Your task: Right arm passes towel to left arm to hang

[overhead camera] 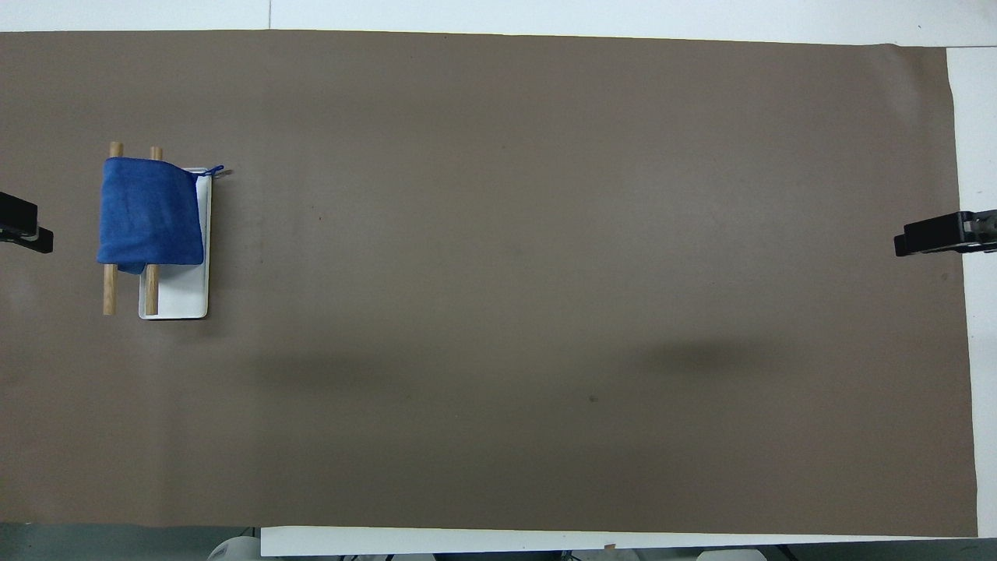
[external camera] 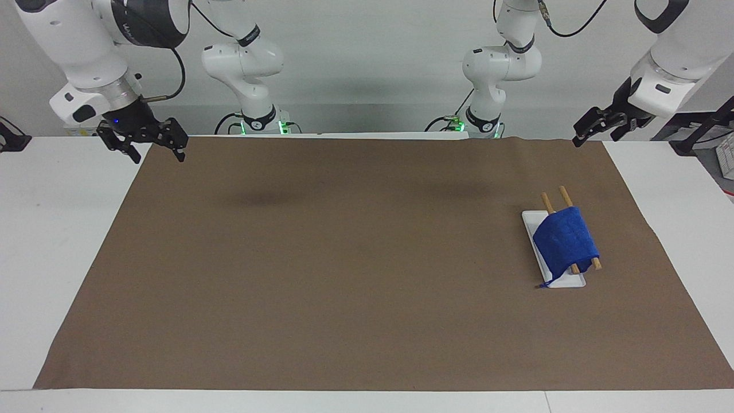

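The blue towel (external camera: 565, 241) hangs draped over two wooden rods (external camera: 565, 195) of a small rack with a white base (external camera: 574, 281), toward the left arm's end of the table. It shows in the overhead view too (overhead camera: 148, 210), its loop tail hanging at one corner. My left gripper (external camera: 595, 136) is raised over the mat's corner by the robots, apart from the towel, open and empty; only its tip shows in the overhead view (overhead camera: 25, 231). My right gripper (external camera: 158, 156), with its blue light, is open and empty, waiting over the mat's edge at its own end (overhead camera: 935, 234).
A large brown mat (external camera: 344, 258) covers most of the white table (external camera: 51, 241). The rack's white base (overhead camera: 183, 294) stands on the mat.
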